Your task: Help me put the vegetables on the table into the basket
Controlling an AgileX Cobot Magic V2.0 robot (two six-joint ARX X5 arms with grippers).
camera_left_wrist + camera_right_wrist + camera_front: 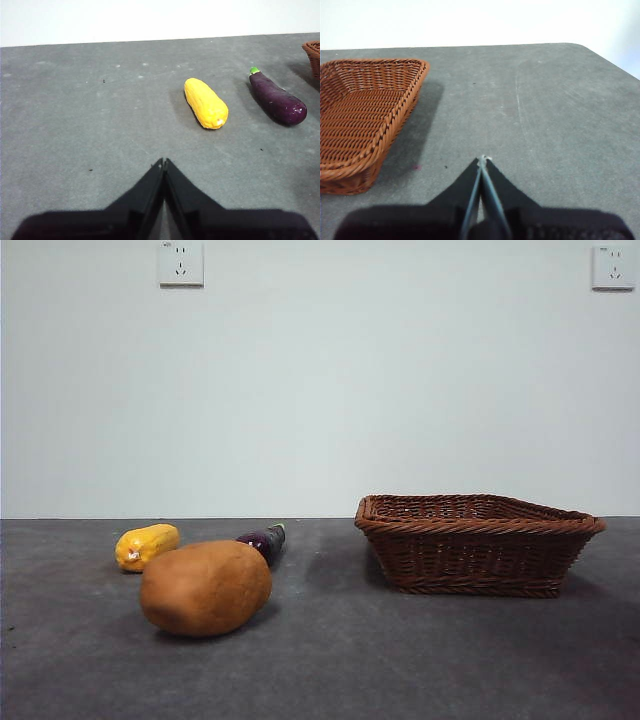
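On the dark grey table [330,660] a large tan-brown potato [206,587] lies at the front left. Behind it are a yellow corn-like piece [146,545] and a dark purple eggplant [263,540]. The brown woven basket [478,542] stands to the right with nothing showing above its rim. In the left wrist view the corn piece [205,103] and eggplant [277,99] lie apart, well ahead of my left gripper [163,162], which is shut on nothing. My right gripper [483,160] is shut over bare table beside the basket [367,117], whose inside is bare wicker. Neither arm shows in the front view.
Two wall sockets [181,263] sit high on the white wall behind the table. A basket corner [313,52] shows at the edge of the left wrist view. The table's rounded far corner [585,47] shows in the right wrist view.
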